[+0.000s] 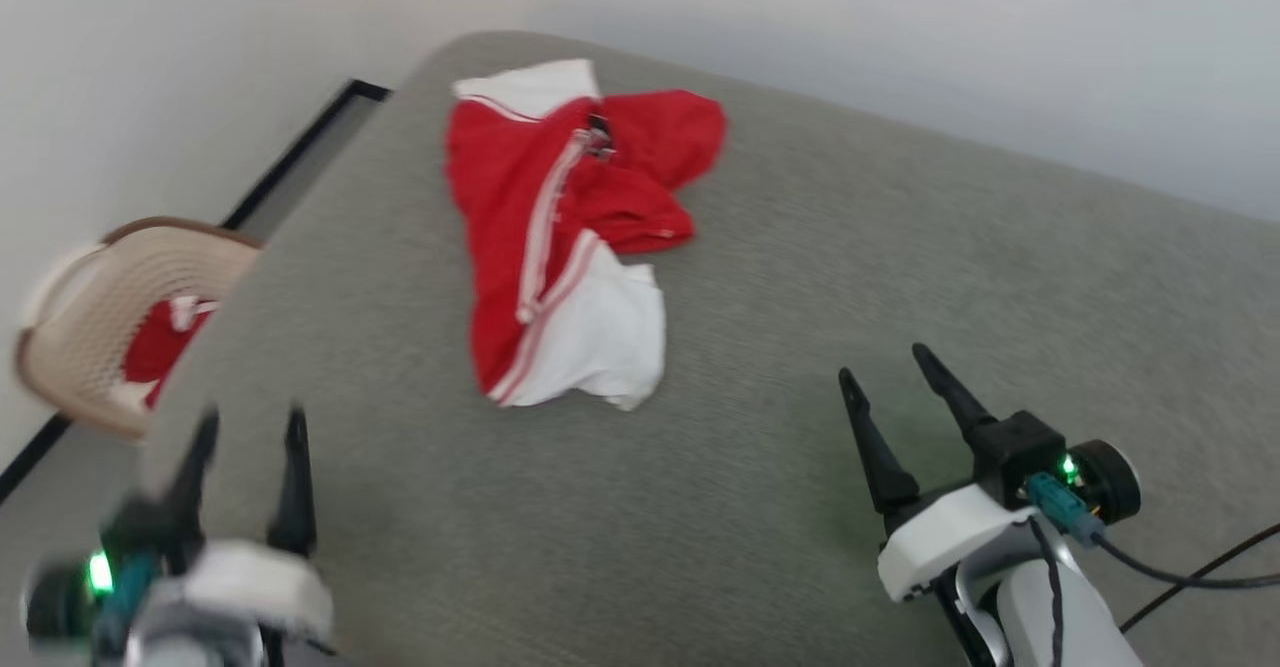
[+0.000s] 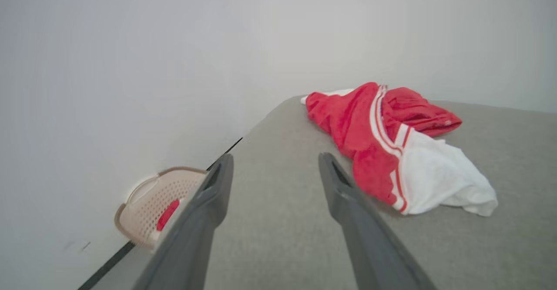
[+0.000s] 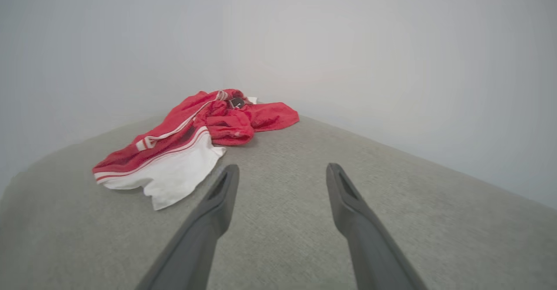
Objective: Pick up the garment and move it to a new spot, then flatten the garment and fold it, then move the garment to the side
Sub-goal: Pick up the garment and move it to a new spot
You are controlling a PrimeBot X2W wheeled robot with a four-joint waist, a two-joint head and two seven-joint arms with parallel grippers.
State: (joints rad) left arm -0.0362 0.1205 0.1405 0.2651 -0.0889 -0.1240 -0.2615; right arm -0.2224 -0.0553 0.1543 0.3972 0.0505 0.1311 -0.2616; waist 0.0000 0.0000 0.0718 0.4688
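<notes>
The garment (image 1: 560, 237), a red jersey with white sleeves and striped trim, lies crumpled near the far left part of the grey padded table (image 1: 760, 507). A small black patch shows near its top. My left gripper (image 1: 250, 422) hovers open at the table's near left edge, well short of the garment (image 2: 391, 151). My right gripper (image 1: 885, 362) is open at the lower right, nothing between its fingers, with the garment (image 3: 191, 142) ahead and to its left. In each wrist view the two dark fingers stand wide apart: left gripper (image 2: 274, 161), right gripper (image 3: 283, 172).
A beige perforated basket (image 1: 75, 332) holding some red and white cloth stands on the floor left of the table, also seen as the basket (image 2: 148, 201). A white wall runs behind the table. Black cables (image 1: 1190, 567) trail from my right wrist.
</notes>
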